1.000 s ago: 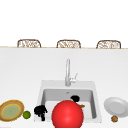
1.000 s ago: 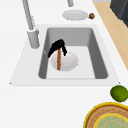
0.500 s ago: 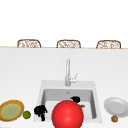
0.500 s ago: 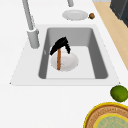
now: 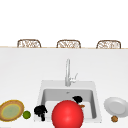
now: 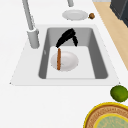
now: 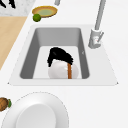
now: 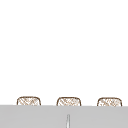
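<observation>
**Right hand has eased back from the stick; the stick has not moved**

Front view: your right hand sits low in the sink, at 1 o'clock from the big red ball. The ball hides the white plate and nearly all of the brown stick. Your left hand hangs idle at the sink's left rim, at 9 o'clock from the ball, and you cannot tell if it is closed.

Left side view: over the last second the right hand has drifted toward 1 o'clock, away from the plate. The stick lies where it was, across the plate's left half. One dark tip meets the stick's top end, so any hold looks loose at best. You cannot tell whether it grips or only touches.

Right side view: the hand covers the stick's upper end and the plate's far edge, hiding the contact.
</observation>
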`<state>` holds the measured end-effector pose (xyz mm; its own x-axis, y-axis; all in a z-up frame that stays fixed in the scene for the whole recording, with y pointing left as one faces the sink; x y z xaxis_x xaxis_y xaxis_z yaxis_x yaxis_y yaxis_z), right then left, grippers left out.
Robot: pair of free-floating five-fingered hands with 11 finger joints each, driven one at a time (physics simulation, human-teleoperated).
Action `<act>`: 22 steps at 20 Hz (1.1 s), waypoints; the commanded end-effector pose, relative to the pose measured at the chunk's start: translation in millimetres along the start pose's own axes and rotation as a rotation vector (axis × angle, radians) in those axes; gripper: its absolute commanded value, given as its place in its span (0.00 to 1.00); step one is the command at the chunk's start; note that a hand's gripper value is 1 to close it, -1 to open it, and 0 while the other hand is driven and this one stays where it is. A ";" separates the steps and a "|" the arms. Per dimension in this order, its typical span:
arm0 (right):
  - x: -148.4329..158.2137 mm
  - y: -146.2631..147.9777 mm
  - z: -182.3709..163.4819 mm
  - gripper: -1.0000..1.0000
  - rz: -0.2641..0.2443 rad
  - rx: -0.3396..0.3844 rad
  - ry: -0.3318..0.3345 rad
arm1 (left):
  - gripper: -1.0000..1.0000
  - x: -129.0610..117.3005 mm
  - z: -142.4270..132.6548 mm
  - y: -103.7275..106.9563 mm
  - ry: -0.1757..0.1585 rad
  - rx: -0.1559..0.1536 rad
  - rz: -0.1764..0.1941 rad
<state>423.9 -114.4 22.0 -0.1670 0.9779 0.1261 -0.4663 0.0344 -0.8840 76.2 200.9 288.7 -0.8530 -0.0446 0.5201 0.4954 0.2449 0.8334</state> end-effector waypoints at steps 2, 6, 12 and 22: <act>1.9 -21.1 35.8 0.00 -0.016 0.026 -0.004 | 0.50 0.0 0.0 0.0 0.000 0.000 0.000; 4.8 -39.4 65.0 0.00 -0.011 0.032 -0.002 | 0.50 0.0 0.0 0.0 0.000 0.000 0.000; 6.1 -66.3 109.3 0.00 -0.011 0.046 0.011 | 0.50 0.0 0.0 0.0 0.000 0.000 0.000; 9.5 -104.2 196.7 0.00 -0.003 0.038 0.002 | 0.50 0.0 0.0 0.0 0.000 0.000 0.000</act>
<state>317.9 -144.3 184.4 -0.1653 0.9782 0.1261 -0.4888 0.0298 -0.8719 76.2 200.9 288.7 -0.8530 -0.0446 0.5201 0.4954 0.2449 0.8334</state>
